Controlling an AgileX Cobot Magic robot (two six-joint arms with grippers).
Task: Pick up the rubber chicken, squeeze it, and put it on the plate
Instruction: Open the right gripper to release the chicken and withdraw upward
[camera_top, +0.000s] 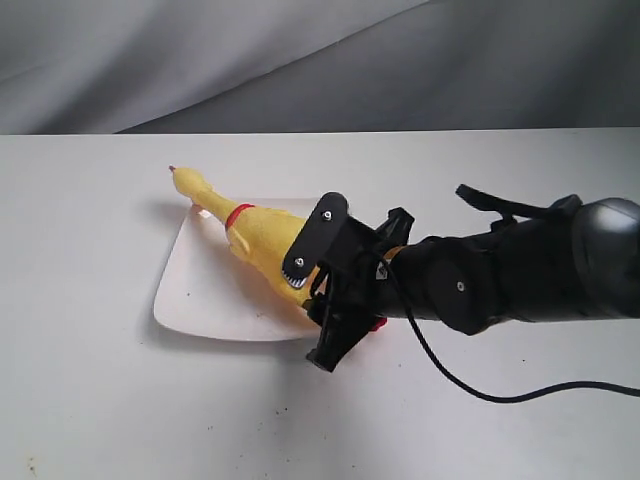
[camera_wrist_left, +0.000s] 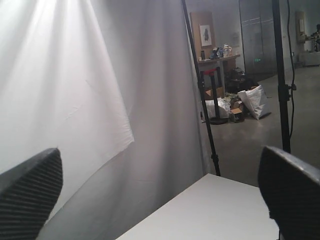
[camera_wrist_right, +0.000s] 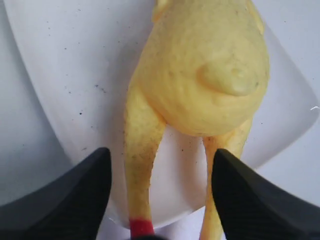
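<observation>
The yellow rubber chicken (camera_top: 262, 235) lies across the white square plate (camera_top: 200, 290), its head past the far rim, its red collar over the plate and its legs over the near right edge. My right gripper (camera_top: 318, 290) is open at the chicken's tail end. In the right wrist view its black fingers (camera_wrist_right: 75, 195) stand on either side of the two thin legs without pressing on them; the plump body (camera_wrist_right: 200, 75) rests on the plate (camera_wrist_right: 60, 75), and one red foot (camera_wrist_right: 141, 227) hangs off its rim. My left gripper (camera_wrist_left: 160, 200) is open and holds nothing.
The right arm's black cable (camera_top: 480, 390) trails over the white table to the right. A grey cloth backdrop (camera_top: 300, 60) hangs behind the table. The left wrist view faces the backdrop, a table corner (camera_wrist_left: 210, 210) and a light stand (camera_wrist_left: 202, 100).
</observation>
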